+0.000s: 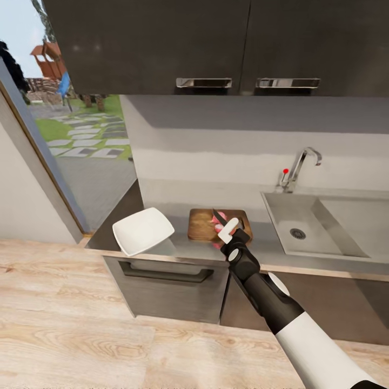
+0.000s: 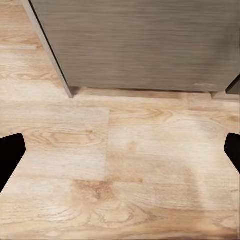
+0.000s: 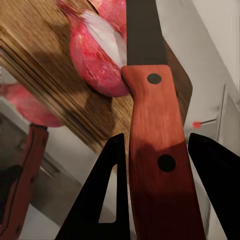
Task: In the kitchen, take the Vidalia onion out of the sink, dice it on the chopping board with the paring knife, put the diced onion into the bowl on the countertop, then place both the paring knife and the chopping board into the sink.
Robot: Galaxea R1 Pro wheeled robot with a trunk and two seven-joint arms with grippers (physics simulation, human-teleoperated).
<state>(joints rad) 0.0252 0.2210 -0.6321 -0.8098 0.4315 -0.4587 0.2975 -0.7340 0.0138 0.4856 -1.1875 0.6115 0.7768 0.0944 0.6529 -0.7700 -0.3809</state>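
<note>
My right claw (image 3: 160, 150) grips the paring knife (image 3: 155, 150) by its reddish handle, blade against the red-skinned onion (image 3: 95, 60) on the chopping board (image 1: 208, 224). Risk: the round piece could roll off the board's near edge under a skewed cut. My left claw (image 2: 120, 150) hangs spread over wood flooring. The white bowl (image 1: 143, 231) overhangs the grey countertop (image 1: 183, 248); sink (image 1: 310, 227) well apart.

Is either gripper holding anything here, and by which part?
The right gripper holds the small dark-bladed paring knife by its reddish wooden handle. The left gripper is open, holding nothing.
</note>
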